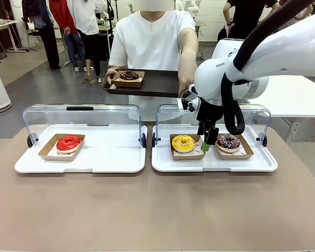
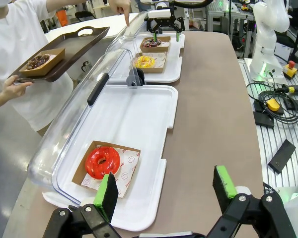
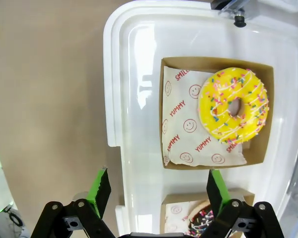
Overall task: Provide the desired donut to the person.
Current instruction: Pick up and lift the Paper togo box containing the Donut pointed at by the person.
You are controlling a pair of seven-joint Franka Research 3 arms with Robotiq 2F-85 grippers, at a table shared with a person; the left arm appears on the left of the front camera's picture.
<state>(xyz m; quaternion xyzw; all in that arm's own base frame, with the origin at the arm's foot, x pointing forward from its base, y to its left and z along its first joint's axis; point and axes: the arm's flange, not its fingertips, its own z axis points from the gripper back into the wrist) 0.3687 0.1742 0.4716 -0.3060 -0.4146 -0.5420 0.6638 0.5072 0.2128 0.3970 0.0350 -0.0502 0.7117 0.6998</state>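
Note:
The person (image 1: 152, 39) in a white T-shirt stands across the table and holds a dark tray (image 1: 157, 84) that carries a chocolate donut (image 1: 128, 75) in a cardboard box. Their other hand (image 2: 121, 7) points a finger down over the right-hand case. My right gripper (image 1: 208, 138) hangs open above the right white tray (image 1: 215, 165), between the yellow sprinkled donut (image 3: 233, 105) and the chocolate sprinkled donut (image 3: 204, 221). My left gripper (image 2: 165, 187) is open and empty, near the red donut (image 2: 103, 162) on the left white tray (image 2: 139, 114).
Both clear lids (image 1: 84, 111) stand raised at the back of the trays. Each donut sits on paper in its own brown box. Brown tabletop (image 1: 147, 210) stretches in front of the trays. Other people stand far back on the left.

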